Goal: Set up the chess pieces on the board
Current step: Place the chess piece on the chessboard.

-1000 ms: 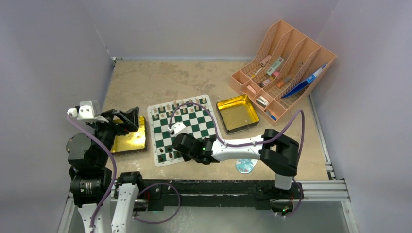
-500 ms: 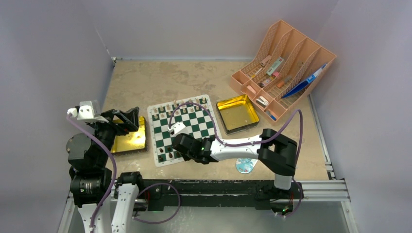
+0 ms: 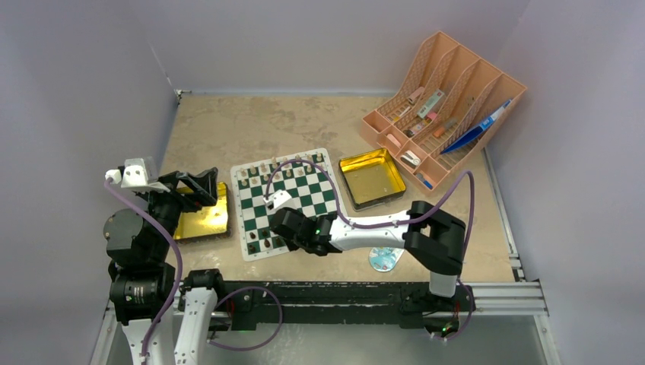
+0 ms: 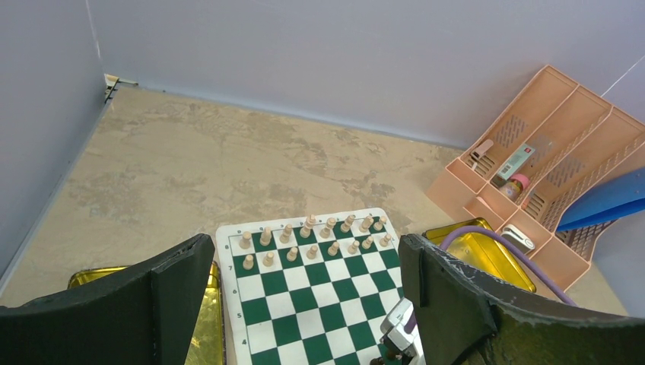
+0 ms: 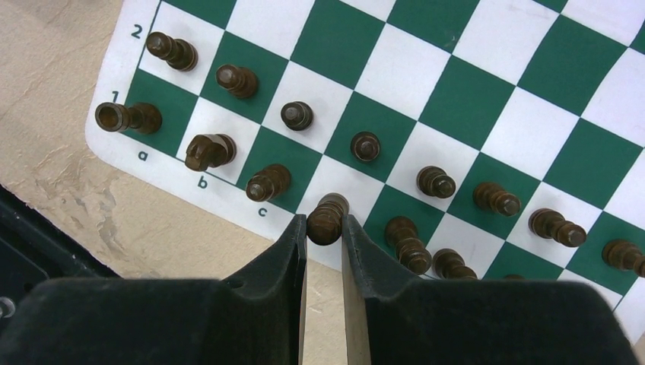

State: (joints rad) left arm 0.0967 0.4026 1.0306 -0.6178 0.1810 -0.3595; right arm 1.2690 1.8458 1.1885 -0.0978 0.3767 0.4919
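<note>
Between the fingers of the right gripper [image 5: 325, 228] a dark piece [image 5: 327, 217] is clamped. It sits over the white square next to the letter c, at the near edge of the board [image 5: 456, 84]. I cannot tell if its foot already touches the mat, and it seems to lean a little.

This square is the only gap I see in the first row. Other dark pieces [image 5: 268, 182] stand just beside it on both sides, and the pawns [image 5: 365, 146] make a line behind. So the place is narrow.

My judgement is to go straight down, bring the piece upright and centred on the square, and open the jaws only a little, because wide fingers may knock the neighbours. Then I lift straight up before any move sideways. The mat looks thin, so dragging on it could wrinkle it and tip the row.

Farther out, the light pieces [image 4: 312, 236] stand in two rows at the far edge. The left gripper [image 4: 306, 255] hangs wide open above the left tin [image 4: 204, 331] and holds nothing. It is well apart from the work, so I leave it there.
</note>
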